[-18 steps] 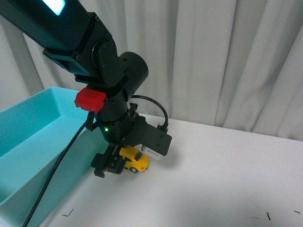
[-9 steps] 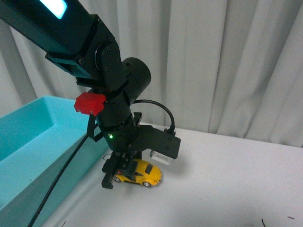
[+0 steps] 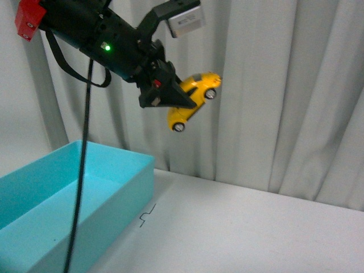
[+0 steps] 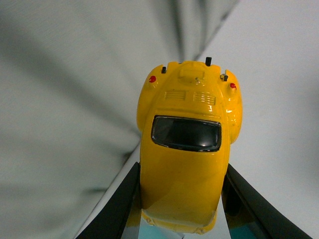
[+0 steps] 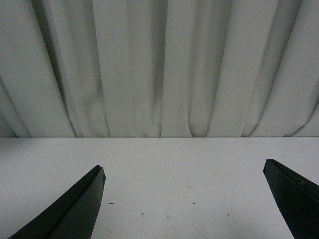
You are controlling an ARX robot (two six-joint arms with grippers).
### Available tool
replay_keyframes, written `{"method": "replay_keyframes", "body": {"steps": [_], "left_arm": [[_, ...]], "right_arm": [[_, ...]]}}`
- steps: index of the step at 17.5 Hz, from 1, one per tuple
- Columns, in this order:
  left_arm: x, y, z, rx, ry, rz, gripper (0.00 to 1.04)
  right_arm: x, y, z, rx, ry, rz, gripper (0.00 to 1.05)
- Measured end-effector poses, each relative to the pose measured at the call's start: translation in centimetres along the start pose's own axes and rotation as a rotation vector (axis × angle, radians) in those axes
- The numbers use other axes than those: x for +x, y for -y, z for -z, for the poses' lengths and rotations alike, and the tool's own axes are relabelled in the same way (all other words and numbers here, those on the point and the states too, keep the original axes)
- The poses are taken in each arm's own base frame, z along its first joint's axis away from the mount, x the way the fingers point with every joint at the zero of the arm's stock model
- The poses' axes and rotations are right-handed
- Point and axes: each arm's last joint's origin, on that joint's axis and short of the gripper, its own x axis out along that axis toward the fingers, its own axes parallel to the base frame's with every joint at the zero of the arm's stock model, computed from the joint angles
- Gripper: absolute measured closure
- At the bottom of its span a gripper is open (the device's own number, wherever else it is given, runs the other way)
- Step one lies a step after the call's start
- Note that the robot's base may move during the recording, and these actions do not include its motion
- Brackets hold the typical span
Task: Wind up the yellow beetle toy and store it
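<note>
Well, on my far left the turquoise bin (image 3: 122, 161) sits open-topped on the white table (image 3: 256, 227). A black cable (image 3: 85, 142) hangs down from my left arm across the front of it. Just right of the bin there is a small dark squiggle mark (image 3: 147, 215) on the tabletop.

Up above, my left arm reaches in from the upper left. It carries a red block (image 3: 28, 20) at its far end and a green light (image 3: 106, 48) glows on its body. My left gripper (image 3: 173, 95) is clamped on the yellow beetle toy (image 3: 196, 96), which hangs in the air in front of the pale curtain (image 3: 284, 85). The toy is well above the table, higher than the bin and off to its right. It tilts, one end up to the right, with two silver-hubbed wheels showing.

From my left wrist, I see the toy's roof, a dark window and red tail lights at its far end. My black fingers (image 4: 117, 209) press against both its sides.

My right gripper (image 5: 183, 167) is spread wide with nothing between its fingers (image 5: 75, 209). It looks over bare table toward the curtain.
</note>
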Motion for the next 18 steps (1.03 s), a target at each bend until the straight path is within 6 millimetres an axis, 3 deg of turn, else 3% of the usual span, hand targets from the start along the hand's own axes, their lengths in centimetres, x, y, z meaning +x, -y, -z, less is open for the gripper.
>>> {"method": "replay_keyframes", "body": {"steps": [2,5,9,12,18], "left_arm": [[-2.0,-2.5,3.8,-0.210,-0.150,-0.144,0.66],[-3.1,-4.2,8.4,-0.407,-0.329,-0.286,0.66],[-3.0,-3.4,12.2,-0.671,-0.496,-0.374,0.66],[-1.4,-2.2,15.9,-0.789,-0.634,-0.398,0.66],[0.8,-2.0,19.9,-0.841,-0.710,-0.451,0.66]], "right_arm": [[0.0,0.0,0.0,0.000,0.000,0.000,0.07],[0.0,0.0,0.0,0.000,0.000,0.000,0.07],[0.0,0.0,0.0,0.000,0.000,0.000,0.07],[0.0,0.0,0.0,0.000,0.000,0.000,0.07],[0.0,0.0,0.0,0.000,0.000,0.000,0.07]]}}
